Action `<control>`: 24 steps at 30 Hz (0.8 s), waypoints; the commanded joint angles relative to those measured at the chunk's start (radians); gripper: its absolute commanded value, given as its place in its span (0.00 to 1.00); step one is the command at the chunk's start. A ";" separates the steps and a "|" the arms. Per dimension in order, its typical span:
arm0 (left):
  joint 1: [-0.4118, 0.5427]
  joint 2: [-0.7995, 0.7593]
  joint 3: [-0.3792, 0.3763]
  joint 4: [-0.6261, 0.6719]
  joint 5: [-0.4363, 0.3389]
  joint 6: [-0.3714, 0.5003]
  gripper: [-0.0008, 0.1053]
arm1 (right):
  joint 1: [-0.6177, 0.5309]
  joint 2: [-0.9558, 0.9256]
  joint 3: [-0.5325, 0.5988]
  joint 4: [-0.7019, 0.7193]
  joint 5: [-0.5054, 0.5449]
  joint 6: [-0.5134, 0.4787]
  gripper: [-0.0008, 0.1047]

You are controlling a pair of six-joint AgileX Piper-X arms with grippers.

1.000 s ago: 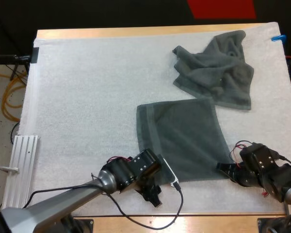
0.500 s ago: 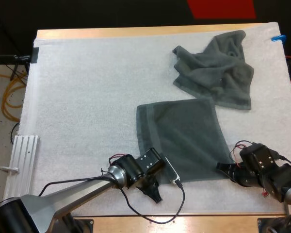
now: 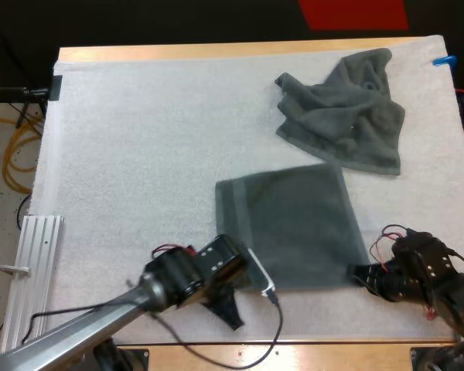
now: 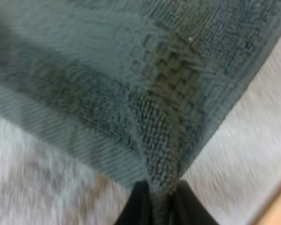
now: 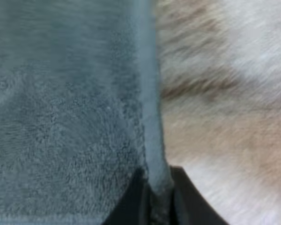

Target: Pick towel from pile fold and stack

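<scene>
A dark grey-green towel (image 3: pixel 294 228) lies spread flat on the white mat (image 3: pixel 139 154), near the front edge. My left gripper (image 3: pixel 243 284) is shut on its near left corner; in the left wrist view the towel corner (image 4: pixel 164 178) bunches up between my gripper (image 4: pixel 160 206). My right gripper (image 3: pixel 361 272) is shut on the near right corner, and the right wrist view has the towel's hem (image 5: pixel 152 140) pinched between my gripper (image 5: pixel 158 201). A second, crumpled towel (image 3: pixel 348 108) sits at the far right of the mat.
A ribbed metal rail (image 3: pixel 31 263) lies off the mat's left edge. The wooden table's front edge (image 3: pixel 294 355) runs just in front of both grippers. The mat's left half is bare.
My left gripper has closed on the towel's near left corner and shifted slightly left. The towel's near edge has pulled up and its shape has shifted a little. My right gripper has risen slightly.
</scene>
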 commanded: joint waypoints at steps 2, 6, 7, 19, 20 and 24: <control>-0.003 -0.058 0.001 0.063 0.003 -0.019 0.01 | 0.032 -0.038 -0.028 0.063 -0.006 0.011 0.01; 0.000 -0.137 0.001 -0.002 0.011 -0.057 0.01 | 0.099 -0.065 -0.040 0.057 -0.006 0.103 0.01; 0.008 -0.140 0.001 -0.038 0.011 -0.058 0.01 | 0.110 -0.060 -0.040 0.029 -0.004 0.129 0.01; 0.281 0.068 0.001 -0.305 0.149 -0.002 0.01 | 0.101 0.211 -0.040 -0.391 0.143 0.256 0.01; 0.298 0.081 0.001 -0.322 0.169 -0.001 0.01 | 0.095 0.232 -0.040 -0.418 0.149 0.260 0.01; 0.385 0.186 0.001 -0.394 0.197 0.000 0.01 | 0.022 0.344 -0.040 -0.584 0.175 0.271 0.01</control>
